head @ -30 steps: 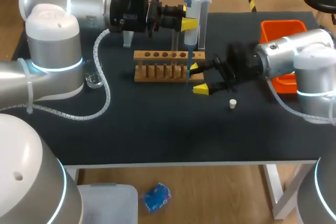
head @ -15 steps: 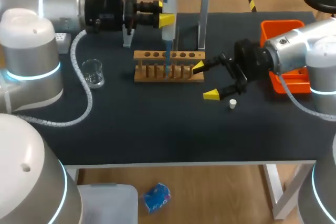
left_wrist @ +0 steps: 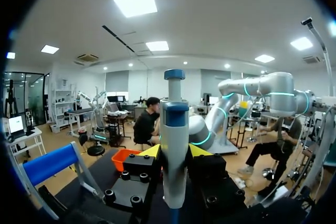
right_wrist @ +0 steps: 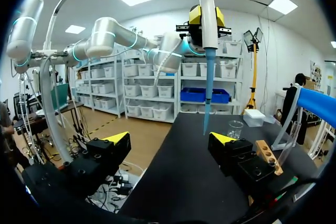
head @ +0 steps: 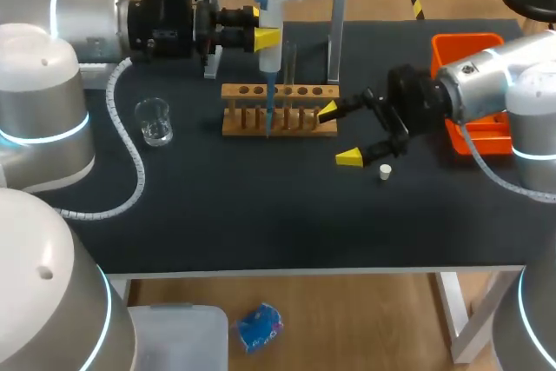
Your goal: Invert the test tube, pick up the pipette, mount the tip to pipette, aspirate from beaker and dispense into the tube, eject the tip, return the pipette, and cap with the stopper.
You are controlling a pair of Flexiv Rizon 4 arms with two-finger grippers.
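left claw (head: pixel 263 25) clamped on pipette (head: pixel 272 45) near rack (head: pixel 280 91) | right claw (head: pixel 339 135) spread wide, holding nothing

This is a laboratory: a black table (head: pixel 261 206) bears a wooden test-tube rack (head: pixel 300 129) and a glass beaker (head: pixel 155 122), with a pipette (head: pixel 272 41) upright over the rack.

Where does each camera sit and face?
Head: above and behind, looking down on the table; left arm and right arm show.
Left wrist: looks along the left gripper, shut on the pipette, into the room.
Right wrist: looks past the open right gripper over the table toward the left arm.
Shared: all three show the pipette.
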